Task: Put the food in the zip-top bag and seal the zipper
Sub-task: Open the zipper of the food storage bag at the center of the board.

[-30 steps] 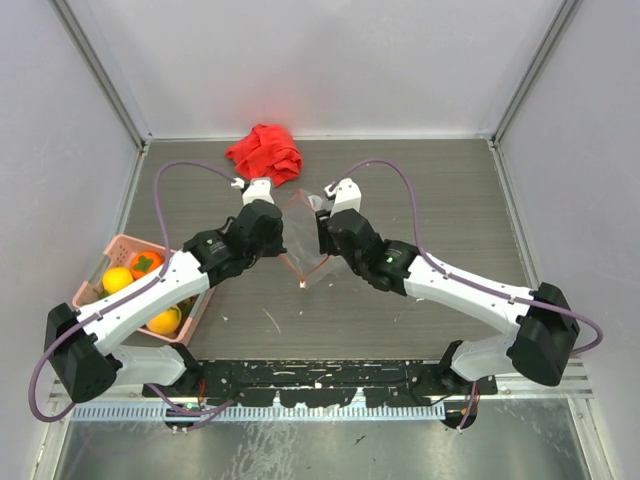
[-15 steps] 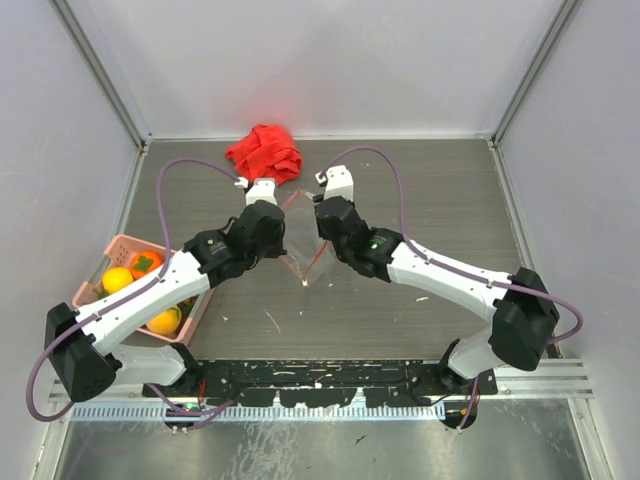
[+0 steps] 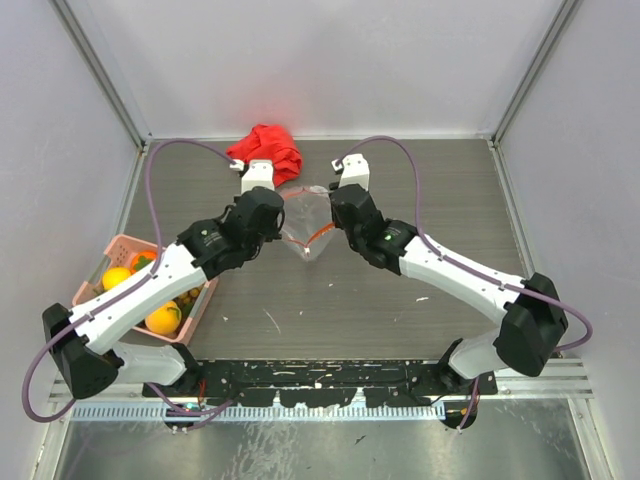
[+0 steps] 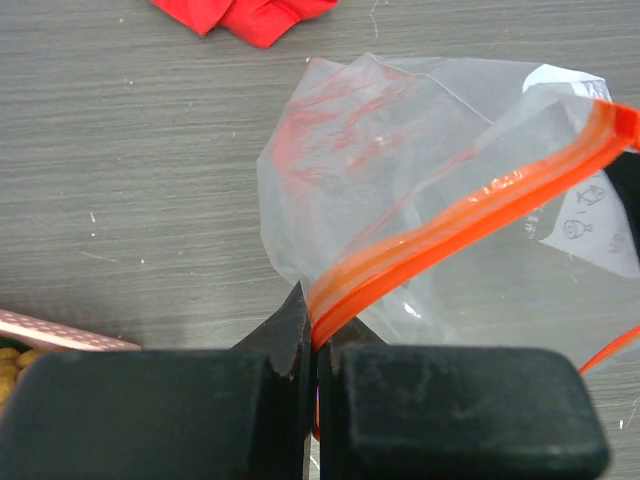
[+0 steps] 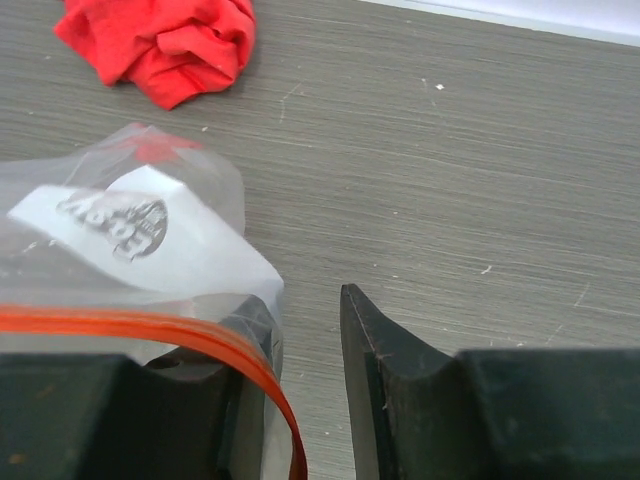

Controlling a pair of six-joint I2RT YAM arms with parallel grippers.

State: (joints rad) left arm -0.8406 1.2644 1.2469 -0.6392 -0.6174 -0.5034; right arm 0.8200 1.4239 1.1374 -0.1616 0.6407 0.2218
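The left arm (image 3: pixel 150 290) covers part of the pink basket (image 3: pixel 115 245); the zip-top bag (image 5: pixel 130 230) veils one finger of the right claw (image 5: pixel 300 310); both wrist views crop the red cloth (image 5: pixel 160 45)

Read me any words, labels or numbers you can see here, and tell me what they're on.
Label on bag, right wrist view: dark logo lettering, too blurred to read.
Label, left wrist view: tiny symbols, too small to read.
No other text visible.

Left arm (image 3: pixel 150 288), right arm (image 3: pixel 460 280) angle inward; left jaws pinched closed, right jaws parted
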